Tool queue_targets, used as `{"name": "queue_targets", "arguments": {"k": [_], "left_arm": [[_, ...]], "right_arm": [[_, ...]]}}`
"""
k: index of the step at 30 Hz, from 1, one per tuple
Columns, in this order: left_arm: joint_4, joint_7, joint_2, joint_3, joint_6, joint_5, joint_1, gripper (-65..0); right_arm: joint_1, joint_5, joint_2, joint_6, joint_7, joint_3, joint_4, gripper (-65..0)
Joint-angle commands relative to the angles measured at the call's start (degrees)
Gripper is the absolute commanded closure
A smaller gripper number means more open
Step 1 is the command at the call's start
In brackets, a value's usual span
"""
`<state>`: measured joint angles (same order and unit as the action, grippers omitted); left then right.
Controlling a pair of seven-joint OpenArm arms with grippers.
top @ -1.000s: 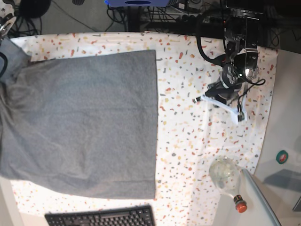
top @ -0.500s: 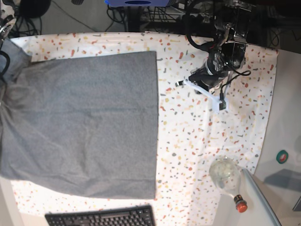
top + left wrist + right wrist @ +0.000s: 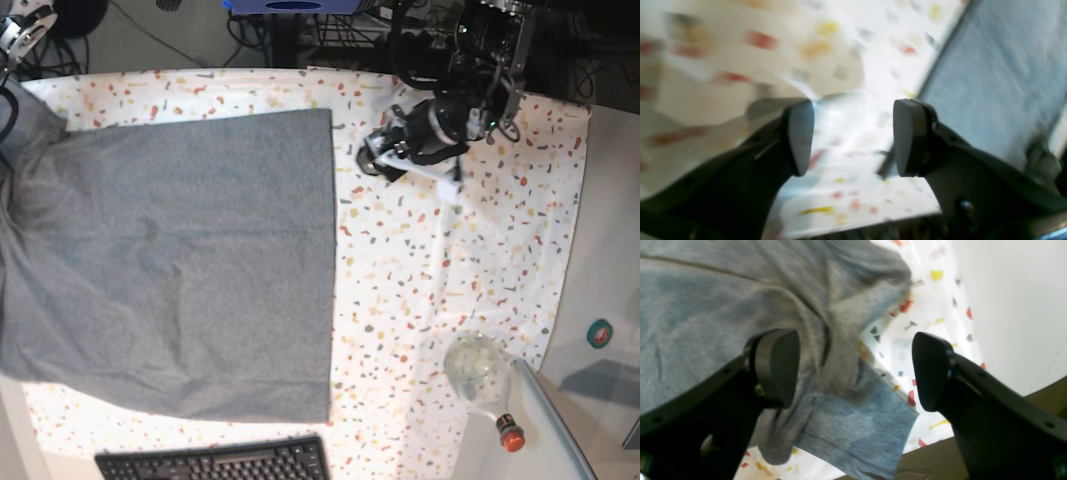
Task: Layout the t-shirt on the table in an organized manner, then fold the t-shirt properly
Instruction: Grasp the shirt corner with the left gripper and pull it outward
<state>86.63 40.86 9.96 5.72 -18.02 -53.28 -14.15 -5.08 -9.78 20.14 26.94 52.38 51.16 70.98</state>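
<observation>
Fingers (image 3: 776, 366) straddle bunched t-shirt (image 3: 723, 306), flat in base view.

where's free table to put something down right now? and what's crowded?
Free: the table strip between the t-shirt straight edge and the cloth's far edge, below the left gripper and above the glass bottle. Crowded: the shirt side, bunched under the right gripper, and the keyboard edge.

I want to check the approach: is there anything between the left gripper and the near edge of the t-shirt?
Nothing visible. Only bare speckled table lies between the left gripper and the t-shirt edge; the bottle and keyboard sit far off.
</observation>
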Motion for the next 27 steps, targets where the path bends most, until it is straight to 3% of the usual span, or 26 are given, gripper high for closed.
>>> {"name": "queue_targets", "arguments": {"k": [1,11,15,20,23,27], "left_arm": [[-0.78,0.94,0.20,1.89,-0.13,-0.75,0.31,-33.9],[-7.90,0.94,0.29,15.52,-0.13,-0.83,6.37,-32.7],[-7.55,0.94,0.11,17.45,-0.13,-0.92,6.37,-32.6],[-6.59,0.94,0.46,17.01,-0.13,-0.92,5.84,-31.6],[-1.31,0.94,4.07,16.92,-0.13,-2.15,4.61,-24.5],[4.23,0.94,7.76,14.72,-0.40,-10.68,3.47,-20.4]], "right_arm": [[-0.32,-0.11,1.35,-0.17,-0.73,0.32,2.03,-49.2],[1.61,-0.02,1.18,-0.17,-0.73,2.87,3.88,-49.2],[1.61,-0.02,1.09,-0.26,-0.82,9.20,3.53,-49.2],[3.02,0.24,1.53,-0.26,-5.48,9.64,-0.78,-49.5],[3.89,0.24,1.53,-0.26,-6.80,9.64,-2.19,-49.5],[5.13,0.24,1.09,-0.26,-7.06,9.64,-2.37,-49.5]]}}
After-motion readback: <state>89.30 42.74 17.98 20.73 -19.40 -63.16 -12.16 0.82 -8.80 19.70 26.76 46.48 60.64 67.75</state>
